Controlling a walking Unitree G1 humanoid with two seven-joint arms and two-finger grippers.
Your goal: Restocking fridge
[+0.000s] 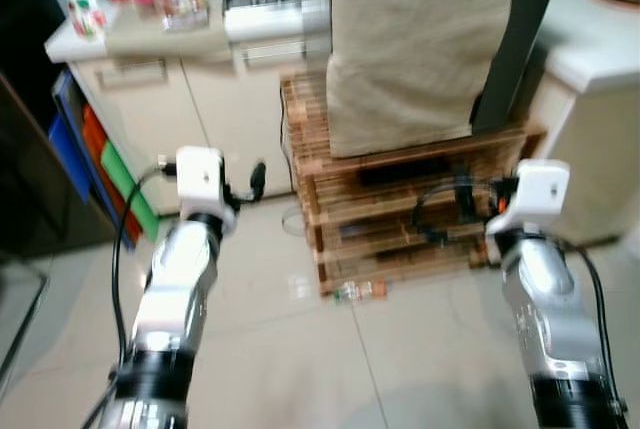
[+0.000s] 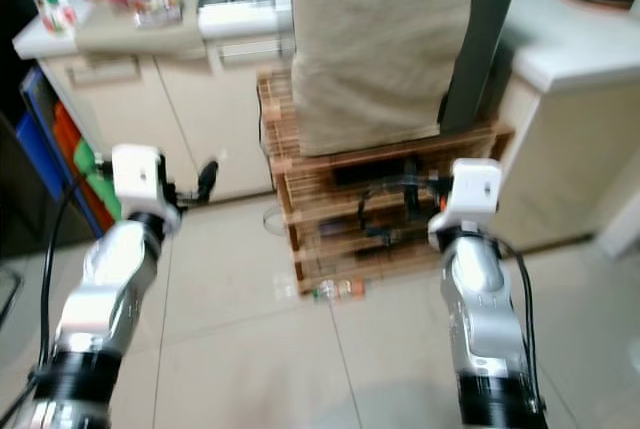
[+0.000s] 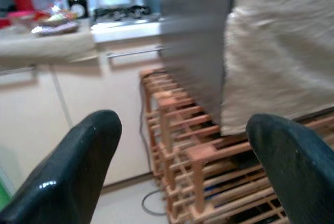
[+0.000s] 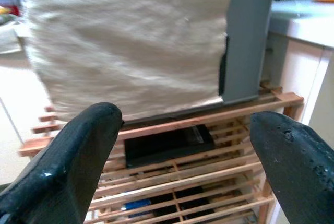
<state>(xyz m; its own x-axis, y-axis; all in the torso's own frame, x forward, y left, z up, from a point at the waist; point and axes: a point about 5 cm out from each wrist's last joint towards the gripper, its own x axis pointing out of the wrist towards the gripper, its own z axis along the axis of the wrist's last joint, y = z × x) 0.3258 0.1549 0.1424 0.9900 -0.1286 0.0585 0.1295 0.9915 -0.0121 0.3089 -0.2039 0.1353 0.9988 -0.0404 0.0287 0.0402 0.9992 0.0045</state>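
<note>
A tall grey appliance [image 4: 248, 36] draped with a beige cloth [image 1: 420, 39] stands on a slatted wooden rack [image 1: 400, 229] straight ahead. Both arms are raised toward it over the tiled floor. My left gripper [image 3: 182, 145] is open, its fingers wide apart with nothing between them, and it faces the rack's left corner. My right gripper [image 4: 185, 140] is also open and empty. It faces the rack's front, where a flat black box [image 4: 167, 143] lies on a shelf. A small bottle [image 1: 360, 291] lies on the floor at the foot of the rack.
A cream cabinet counter [image 1: 150, 44] at the back left carries bottles and containers. A white counter [image 1: 590, 59] stands to the right of the rack. Coloured boards [image 1: 100, 164] lean at the far left. A cable [image 1: 290, 219] loops on the floor beside the rack.
</note>
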